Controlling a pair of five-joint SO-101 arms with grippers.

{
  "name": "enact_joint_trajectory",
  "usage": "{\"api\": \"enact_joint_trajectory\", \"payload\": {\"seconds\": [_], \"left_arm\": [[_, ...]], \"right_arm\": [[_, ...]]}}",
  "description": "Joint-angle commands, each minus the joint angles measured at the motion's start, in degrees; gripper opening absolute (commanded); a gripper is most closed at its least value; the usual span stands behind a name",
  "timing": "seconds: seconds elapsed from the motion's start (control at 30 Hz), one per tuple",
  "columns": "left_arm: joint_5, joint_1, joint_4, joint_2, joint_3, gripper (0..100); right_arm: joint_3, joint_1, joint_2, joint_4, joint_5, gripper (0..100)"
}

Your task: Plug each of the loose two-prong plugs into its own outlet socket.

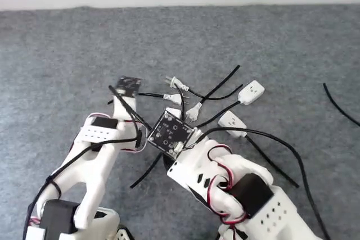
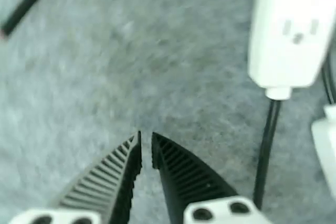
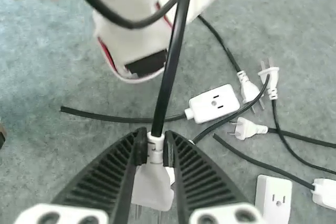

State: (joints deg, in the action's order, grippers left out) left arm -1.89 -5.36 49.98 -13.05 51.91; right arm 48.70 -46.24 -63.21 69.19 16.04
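White plug (image 3: pixel 152 188) on black cord (image 3: pixel 171 66), white sockets (image 3: pixel 212 103), mottled grey mat (image 1: pixel 67 54), black ribbed right claw (image 3: pixel 153 139)

left arm (image 1: pixel 93 158) stretched from near edge of table (image 1: pixel 56 54) toward middle | left gripper (image 2: pixel 145 136) jaws nearly touching, empty | right gripper (image 3: pixel 154 132) clamped on plug (image 3: pixel 152 184)

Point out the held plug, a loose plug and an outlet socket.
held plug (image 3: pixel 152 187), right wrist view, white body.
loose plug (image 3: pixel 245 127), right wrist view, white body.
outlet socket (image 2: pixel 290 32), left wrist view, slotted face.

Bright, even, diffuse light over grey carpet-like surface (image 1: pixel 56 54); shadows v. soft; white blocky outlet socket (image 2: pixel 286 35) glares slightly.
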Motion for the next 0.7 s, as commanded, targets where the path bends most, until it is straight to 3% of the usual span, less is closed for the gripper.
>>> {"api": "enact_joint_trajectory", "payload": {"seconds": [0.0, 0.17, 0.33, 0.47, 0.67], "left_arm": [[-10.6, -0.4, 0.5, -0.2, -3.5, 3], [-13.1, -1.6, 0.5, -6.9, 0.1, 3], [-19.4, -9.1, 0.6, -19.8, 10.8, 3], [-19.8, -14.2, 6.3, -31.6, 15.3, 3], [-19.6, -14.8, 9.8, -40.6, 17.8, 3]], "right_arm": [[1.8, -0.5, -1.3, -3.1, 2.4, 0.9], [5.4, 2.8, -1.3, -7.4, 3.5, 0.9], [5.5, 3.4, 0.5, -8.7, 4.6, 0.9], [5.5, 4.6, 5.5, -11.0, 4.7, 0.9], [4.9, 6.5, 9.7, -13.1, 4.5, 0.9]]}}
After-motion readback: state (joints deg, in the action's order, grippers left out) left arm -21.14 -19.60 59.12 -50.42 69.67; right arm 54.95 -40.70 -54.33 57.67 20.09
